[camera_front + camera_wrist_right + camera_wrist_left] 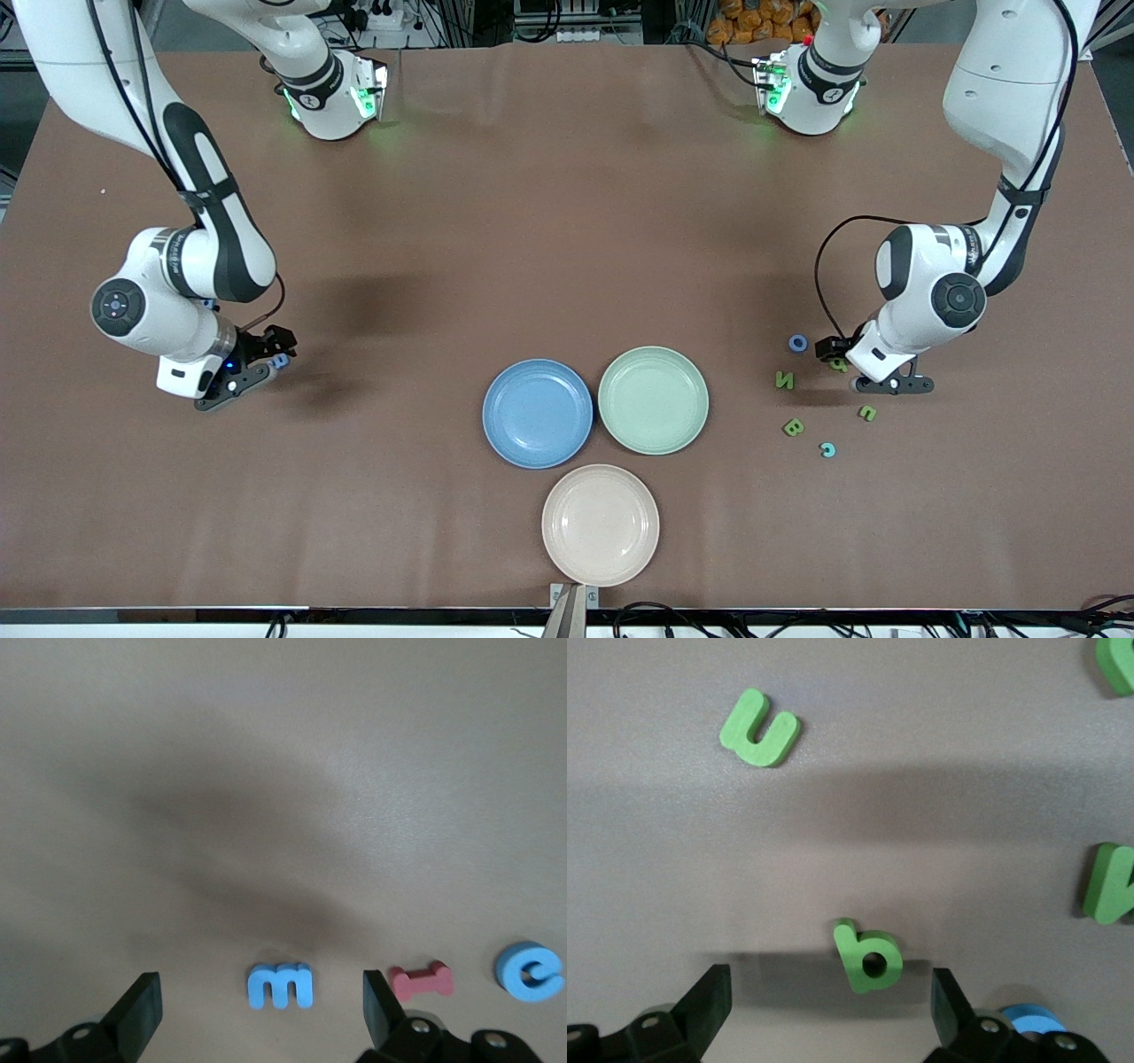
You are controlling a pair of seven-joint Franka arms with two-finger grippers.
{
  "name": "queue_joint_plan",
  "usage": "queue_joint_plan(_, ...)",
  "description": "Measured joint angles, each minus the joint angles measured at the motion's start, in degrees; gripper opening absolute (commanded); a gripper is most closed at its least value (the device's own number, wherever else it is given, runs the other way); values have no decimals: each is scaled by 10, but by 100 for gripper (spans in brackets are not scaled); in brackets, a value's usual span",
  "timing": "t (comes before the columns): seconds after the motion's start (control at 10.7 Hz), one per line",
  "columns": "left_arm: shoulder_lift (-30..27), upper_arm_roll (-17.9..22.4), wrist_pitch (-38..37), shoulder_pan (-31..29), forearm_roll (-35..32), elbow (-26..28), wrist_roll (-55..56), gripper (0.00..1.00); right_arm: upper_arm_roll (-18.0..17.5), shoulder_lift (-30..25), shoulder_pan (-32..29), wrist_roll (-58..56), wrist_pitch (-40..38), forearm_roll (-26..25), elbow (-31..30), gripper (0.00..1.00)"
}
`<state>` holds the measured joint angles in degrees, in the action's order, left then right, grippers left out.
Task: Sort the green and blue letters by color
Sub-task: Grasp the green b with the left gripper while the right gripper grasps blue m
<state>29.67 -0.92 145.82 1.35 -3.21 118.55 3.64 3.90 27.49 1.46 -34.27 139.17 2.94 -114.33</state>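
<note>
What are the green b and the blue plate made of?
The green b looks like soft foam: thick, matte, with cleanly cut edges, though it might be rubbery plastic. The blue plate looks like hard plastic with a smooth, dull finish and a molded rim.

A robotics lab, set up for manipulation trials. Two white arms (190, 257) are bolted at one edge of a large table (549, 221) covered in plain brown matting, their bases (341, 93) lit by green status lights. Loose black cables (833, 266) run along the arms and hang at the table's near edge. Past the bases stand metal framing and a power strip (390, 16). The props are test pieces rather than household goods: three plastic plates (538, 413) and small foam letters (785, 380) scattered on the matting.
</note>
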Motion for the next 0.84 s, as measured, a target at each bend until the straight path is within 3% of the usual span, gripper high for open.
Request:
queue_joint_plan(0.19, 1, 1, 2, 0, 0, -1, 13, 43, 1, 16, -1, -17, 16, 0, 0, 100)
queue_joint_plan(0.28, 2, 1, 2, 0, 0, -1, 16, 32, 2, 20, -3, -34, 23, 0, -1, 100)
queue_joint_plan(0.56, 0, 0, 2, 6, 0, -6, 23, 11, 4, 25, -10, -52, 61, 0, -23, 100)
queue_joint_plan(0.84, -1, 0, 2, 7, 0, -6, 23, 4, 5, 25, -12, -55, 82, 0, -45, 100)
